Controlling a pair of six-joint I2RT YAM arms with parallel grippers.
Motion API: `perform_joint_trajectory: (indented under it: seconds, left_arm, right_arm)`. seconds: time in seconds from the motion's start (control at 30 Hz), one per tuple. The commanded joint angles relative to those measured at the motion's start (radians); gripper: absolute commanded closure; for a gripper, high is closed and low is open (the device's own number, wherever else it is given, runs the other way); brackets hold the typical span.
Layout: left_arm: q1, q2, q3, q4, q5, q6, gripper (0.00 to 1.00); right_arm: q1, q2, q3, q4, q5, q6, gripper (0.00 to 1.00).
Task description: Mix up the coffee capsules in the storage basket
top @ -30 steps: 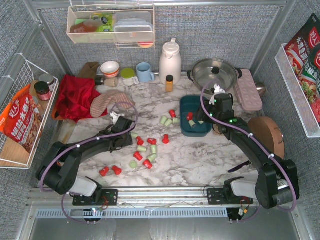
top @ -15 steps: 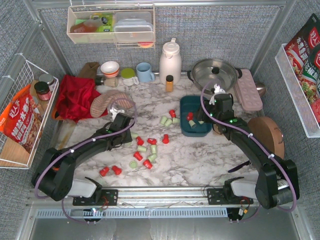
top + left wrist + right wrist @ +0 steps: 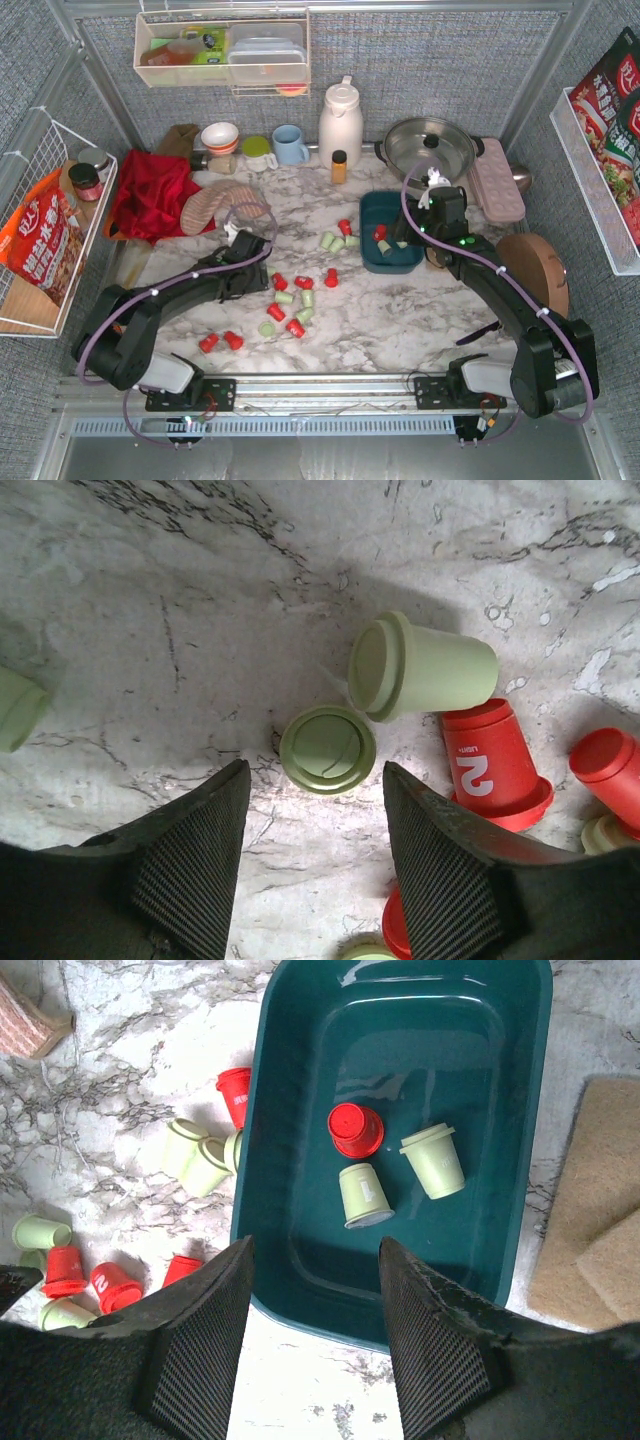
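At the left, over the marble-patterned tabletop [image 3: 400, 310], the left gripper [image 3: 314, 776] stands spread and empty, a pale mint-green tapered plastic coffee capsule [image 3: 327, 748] just ahead of its tips. Rightward, the right gripper [image 3: 315, 1250] hangs released above the dark teal rectangular plastic storage basket [image 3: 420, 1060], which holds one red capsule [image 3: 354, 1129] and two green capsules [image 3: 364, 1194].

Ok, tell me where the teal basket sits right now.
In the top view the teal basket sits right of centre, just in front of the steel pan and left of the pink tray, holding three capsules.
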Motion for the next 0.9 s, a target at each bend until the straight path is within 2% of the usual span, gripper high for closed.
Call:
perform_joint_trajectory:
  seconds: [0.0,0.13,0.33,0.63,0.87]
  left_arm:
    - [0.000,0.039,0.013,0.041,0.042,0.014,0.35]
    - [0.000,0.067,0.018,0.016,0.010,0.016,0.39]
    - [0.000,0.081,0.019,-0.009,-0.016,0.029,0.53]
    - [-0.001,0.060,0.040,-0.010,0.012,0.024,0.56]
    - [-0.068,-0.041,0.185,0.025,0.089,0.043,0.56]
  right_arm:
    - [-0.001,0.002,0.012,0.007,-0.008,-0.003,0.43]
    - [-0.001,0.002,0.012,0.007,-0.008,-0.004,0.43]
    - [0.000,0.008,0.013,0.010,-0.013,-0.003,0.43]
    - [0.000,0.007,0.013,0.007,-0.011,-0.003,0.43]
    - [-0.001,0.007,0.014,0.007,-0.010,-0.002,0.43]
